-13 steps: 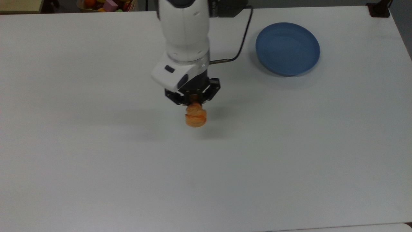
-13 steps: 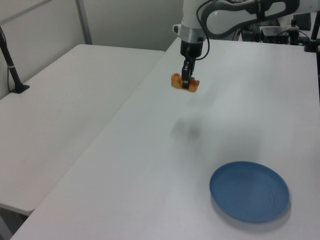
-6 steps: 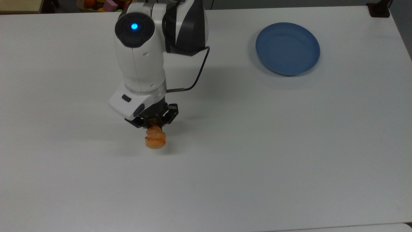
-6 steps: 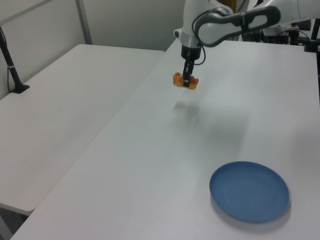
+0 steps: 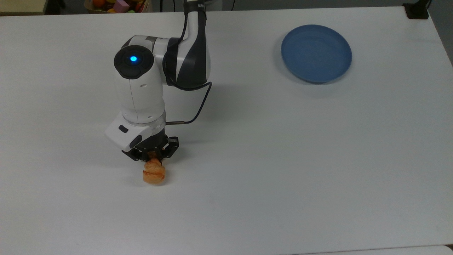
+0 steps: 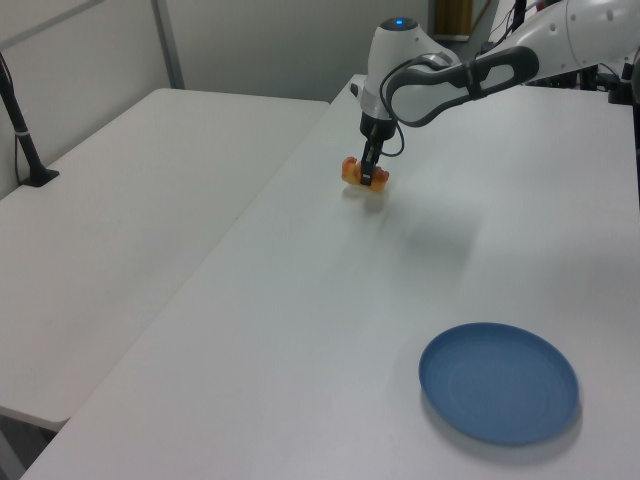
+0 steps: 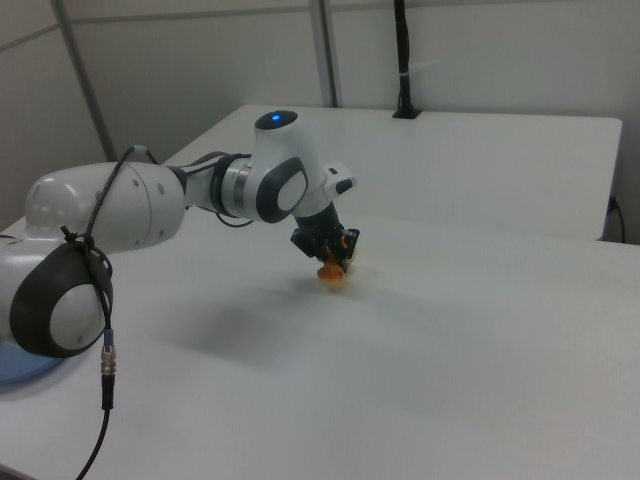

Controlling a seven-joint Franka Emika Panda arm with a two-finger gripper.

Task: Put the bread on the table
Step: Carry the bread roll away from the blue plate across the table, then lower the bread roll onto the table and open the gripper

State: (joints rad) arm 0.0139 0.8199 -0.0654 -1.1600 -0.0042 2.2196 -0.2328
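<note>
The bread (image 5: 154,174) (image 6: 362,173) (image 7: 332,270) is a small golden-orange braided roll with lumpy segments, held roughly level by its middle just above the table (image 5: 283,159) (image 6: 300,320) (image 7: 450,360). It sits left of centre in the top view, over plain white tabletop.

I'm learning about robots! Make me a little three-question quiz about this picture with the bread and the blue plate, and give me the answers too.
1. True or false: the bread lies on the blue plate.
2. What grips the bread? A) a person's hand B) the claw C) nothing
3. Fill the gap: in the top view, the plate sits far to the ______ of the bread.

Key:
1. False. The plate has nothing on it, and the bread is far away from it, low over the white table.
2. B. The claw is shut on the bread.
3. Right, and nearer the top view's top edge.
</note>
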